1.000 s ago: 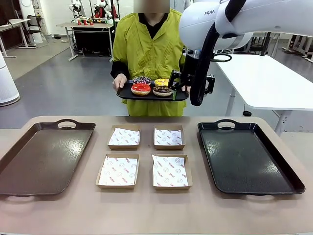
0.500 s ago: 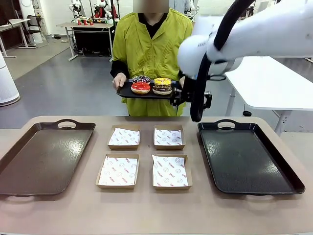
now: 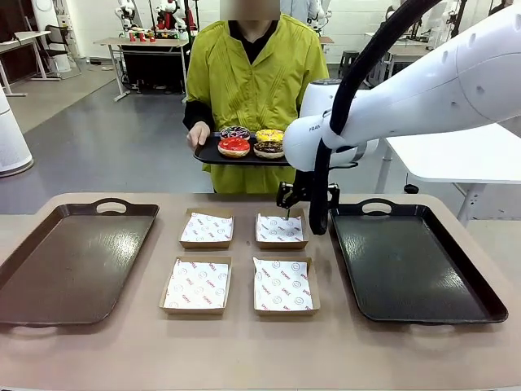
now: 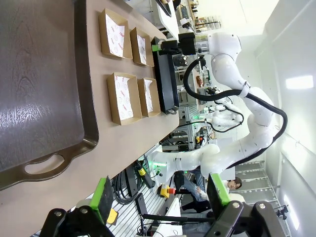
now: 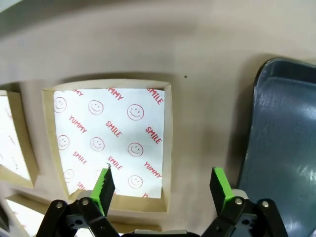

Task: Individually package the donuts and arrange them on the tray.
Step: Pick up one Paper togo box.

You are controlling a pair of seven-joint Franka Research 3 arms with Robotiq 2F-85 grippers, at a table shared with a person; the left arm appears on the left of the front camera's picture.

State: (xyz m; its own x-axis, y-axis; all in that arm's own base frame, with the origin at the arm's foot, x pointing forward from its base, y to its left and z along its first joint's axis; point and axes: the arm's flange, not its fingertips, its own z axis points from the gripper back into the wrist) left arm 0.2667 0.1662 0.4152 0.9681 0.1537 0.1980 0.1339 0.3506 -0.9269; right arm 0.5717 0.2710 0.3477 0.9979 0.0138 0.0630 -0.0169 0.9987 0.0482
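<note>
Hovering the right gripper low over the table, green pads spread wide apart and clamped on nothing. Seemingly straddles the side wall of a cardboard box lined with smiley-print paper, the far-right one of four, with one pad above the paper and the other above the bare strip beside the dark right tray. Shows the left gripper raised and off to the side, equally wide apart and empty, looking sideways across the brown left tray. Finds every box unfilled and both trays bare. Finds the red donut, yellow donut, chocolate donut and dark sprinkled donut together on a small black serving tray, held by the person's hand across the table, well apart from either gripper.

Likely trouble from here: snagging or crumpling the loose paper liner on a further descent, with a pad right above it; catching the box wall and shoving the light box into the tray rim; knocking the held serving tray on a reach across and tipping donuts off; squeezing a soft ring too hard and smearing its glaze.
</note>
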